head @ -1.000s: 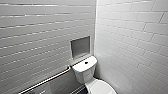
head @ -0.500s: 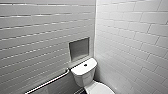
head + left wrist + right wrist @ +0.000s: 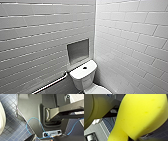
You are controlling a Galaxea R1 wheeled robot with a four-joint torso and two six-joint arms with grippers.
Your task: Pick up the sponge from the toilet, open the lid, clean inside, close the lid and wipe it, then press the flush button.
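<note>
The white toilet (image 3: 82,76) stands in the corner of the tiled room, low in the head view. Its flat tank top carries the small dark flush button (image 3: 85,67) at its centre. Just the back of the lid (image 3: 99,90) shows at the picture's bottom edge. The bright yellow sponge (image 3: 140,116) looms very close in the right wrist view, its pinched waist running down toward the wrist, and my right gripper is shut on it. My left gripper is open and holds nothing.
A recessed grey niche (image 3: 78,50) sits in the wall above the tank. A metal grab bar (image 3: 50,85) runs along the left wall. The floor (image 3: 11,126) is blue mosaic tile, and a blue cable (image 3: 33,125) lies over my own base.
The whole head picture has shifted slightly, so the toilet sits a little lower and further left; the camera moved. The sponge stays in the right gripper.
</note>
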